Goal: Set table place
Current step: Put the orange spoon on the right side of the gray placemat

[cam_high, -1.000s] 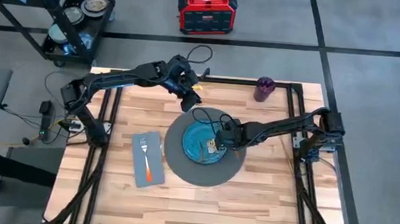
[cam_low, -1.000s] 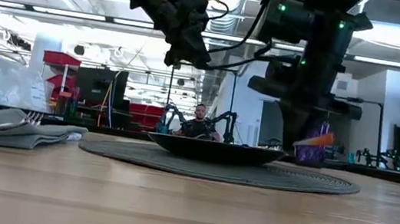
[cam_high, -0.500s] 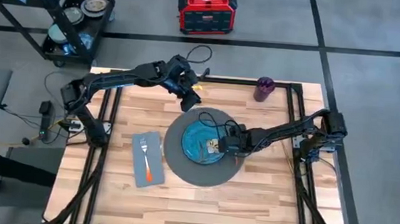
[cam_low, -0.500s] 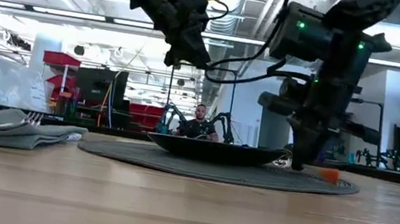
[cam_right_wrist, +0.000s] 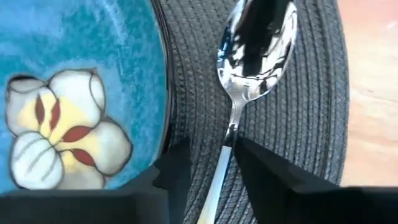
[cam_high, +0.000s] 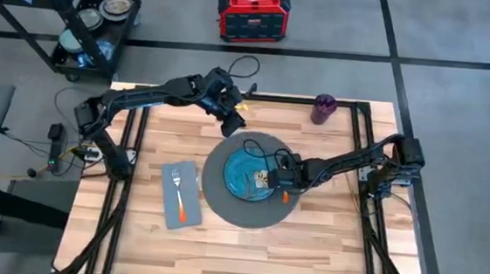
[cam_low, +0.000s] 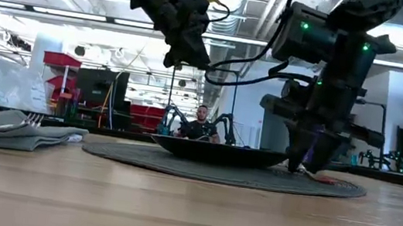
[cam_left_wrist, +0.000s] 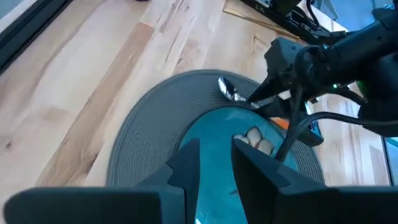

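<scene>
1. The table (cam_high: 324, 248) is a light wood plank top, and the round dark grey mat (cam_high: 248, 212) is laid near its middle.
2. The blue-green plate (cam_high: 240, 173) is set on the mat, with a white and yellow flower pattern shown in the right wrist view.
3. The right gripper (cam_high: 278, 180) is held low over the mat, just beside the plate's right rim.
4. The spoon (cam_right_wrist: 255, 43) is laid on the mat beside the plate, and its thin stem is seen between the right gripper's two fingers (cam_right_wrist: 171, 174), which are set close about it.
5. The spoon's orange handle (cam_high: 285, 194) is seen on the mat just in front of the right gripper.
6. The left gripper (cam_high: 231, 124) is held in the air above the far edge of the mat, its fingers (cam_left_wrist: 186, 168) parted with nothing between them.
7. The grey napkin (cam_high: 179, 193) is laid to the left of the mat, and the orange-handled fork (cam_high: 179, 195) is rested on it.
8. The purple cup (cam_high: 323, 108) is stood upright at the table's far edge, well apart from the mat.
</scene>
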